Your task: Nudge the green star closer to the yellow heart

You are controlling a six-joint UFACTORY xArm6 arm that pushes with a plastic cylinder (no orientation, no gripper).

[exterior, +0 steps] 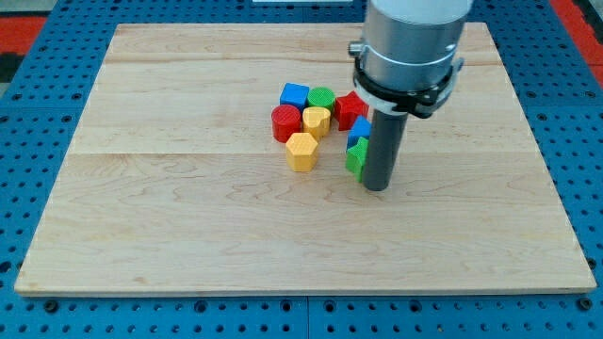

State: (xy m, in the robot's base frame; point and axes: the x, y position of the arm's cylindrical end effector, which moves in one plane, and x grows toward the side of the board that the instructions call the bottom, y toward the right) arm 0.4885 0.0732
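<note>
The green star [354, 159] lies right of the middle of the board, partly hidden behind my rod. My tip [377, 186] rests on the board against the star's right side. The yellow heart [317, 121] sits up and to the left of the star, inside a tight cluster of blocks. A yellow hexagon [301, 151] lies to the left of the star, with a gap of bare wood between them.
Around the heart are a red cylinder [285, 122], a blue cube [295, 94], a green cylinder [322, 97] and a red star [350, 108]. A blue block [358, 131] touches the green star's top. The arm's grey body [412, 47] hangs over the view's top right.
</note>
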